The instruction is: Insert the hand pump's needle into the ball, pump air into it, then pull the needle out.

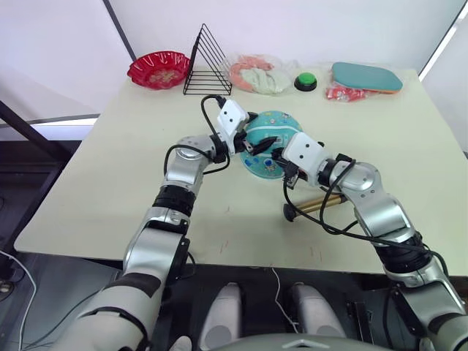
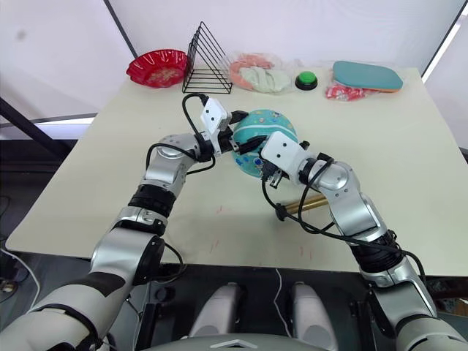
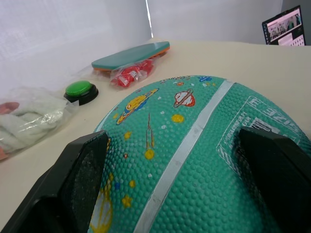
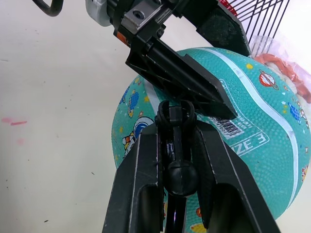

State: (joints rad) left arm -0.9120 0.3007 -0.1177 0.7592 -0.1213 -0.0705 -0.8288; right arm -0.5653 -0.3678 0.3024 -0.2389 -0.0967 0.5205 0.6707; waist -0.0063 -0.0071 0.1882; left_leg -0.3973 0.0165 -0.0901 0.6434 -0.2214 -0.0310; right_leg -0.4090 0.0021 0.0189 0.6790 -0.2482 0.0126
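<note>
Left gripper (image 3: 170, 160) jaws clamped on ball (image 1: 267, 142). Right gripper (image 4: 177, 145) jaws pinch needle (image 4: 176, 119) fitting at ball. Hand pump (image 1: 316, 205) lies on surface (image 1: 110, 183).

I see bare cream table (image 1: 110, 183) on my left, open for passing. Behind the teal-blue ball (image 1: 269, 135), the black wire rack (image 1: 207, 62) blocks; gold hand pump (image 1: 316, 205) lies front-right.
</note>
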